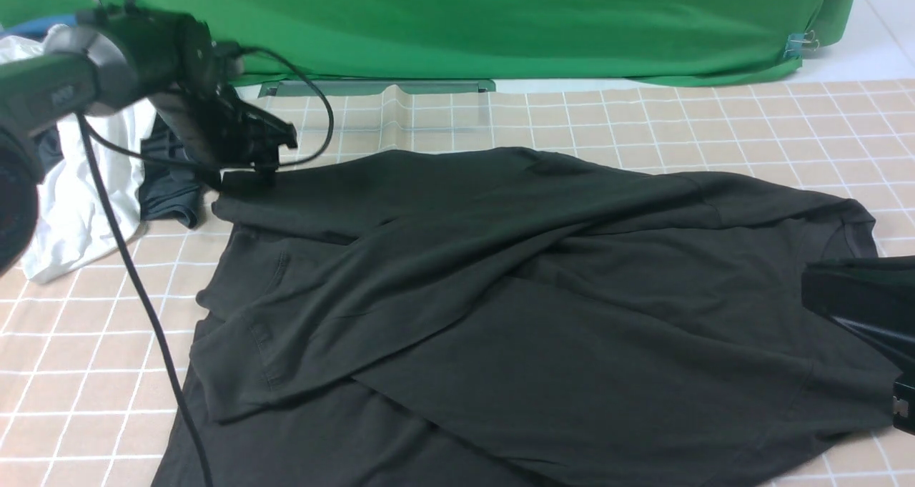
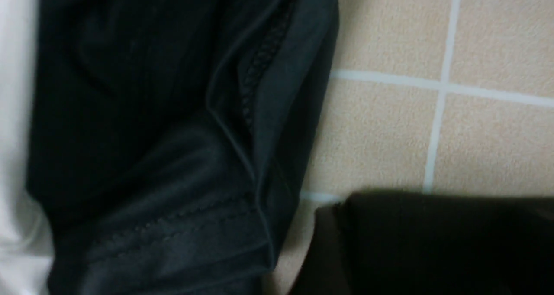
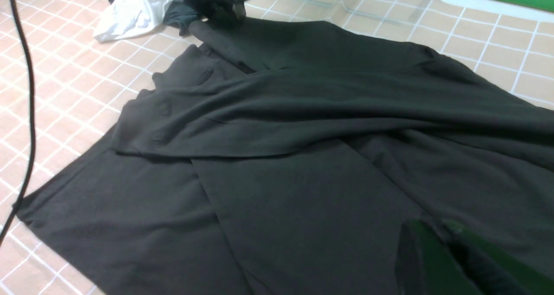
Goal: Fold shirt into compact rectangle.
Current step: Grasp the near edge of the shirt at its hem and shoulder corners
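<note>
The black shirt (image 1: 536,294) lies spread over the tiled table cloth, with a sleeve and one side panel folded across its body (image 3: 281,156). My left gripper (image 1: 261,154) hangs just above the shirt's far left corner, which lies flat on the cloth. Its fingers look parted and hold nothing, so it is open. In the left wrist view a dark garment, a white one and the tiled cloth show beside a black mass (image 2: 433,243). My right gripper (image 3: 433,225) is shut, its tips well above the shirt's near right part, close to the collar end (image 1: 858,222). No fabric is lifted by it.
A white garment (image 1: 78,201) and a smaller dark grey-teal garment (image 1: 168,187) lie heaped at the far left, right beside the left gripper. The left arm's black cable (image 1: 143,294) trails across the cloth. A green backdrop (image 1: 500,22) closes the far side.
</note>
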You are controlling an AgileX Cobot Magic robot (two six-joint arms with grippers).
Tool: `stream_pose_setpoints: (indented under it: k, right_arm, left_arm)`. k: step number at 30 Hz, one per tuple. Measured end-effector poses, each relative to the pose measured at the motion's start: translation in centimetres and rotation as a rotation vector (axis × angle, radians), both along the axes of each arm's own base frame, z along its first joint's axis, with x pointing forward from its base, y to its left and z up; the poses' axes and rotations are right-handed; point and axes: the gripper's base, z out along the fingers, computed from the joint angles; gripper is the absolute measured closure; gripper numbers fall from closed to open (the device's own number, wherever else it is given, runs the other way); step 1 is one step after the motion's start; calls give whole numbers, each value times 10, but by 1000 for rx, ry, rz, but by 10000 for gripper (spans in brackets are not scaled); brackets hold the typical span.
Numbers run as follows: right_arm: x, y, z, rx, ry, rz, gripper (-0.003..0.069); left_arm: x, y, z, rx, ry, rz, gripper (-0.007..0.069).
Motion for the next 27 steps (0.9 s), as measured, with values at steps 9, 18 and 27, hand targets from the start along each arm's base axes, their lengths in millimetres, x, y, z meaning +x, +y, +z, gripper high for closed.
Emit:
stream_pose_setpoints:
  k: [9,18,27]
  right_arm:
    - [0,0,1,4,-5,0,608]
    - [0,0,1,4,-6,0,608]
    - [0,0,1,5,-5,-1,603]
  left_arm:
    - [4,-1,-2,-5,-17,-19,403]
    - [17,0,21,37,-115,-61,589]
    - [28,2,40,74,-245,-74,587]
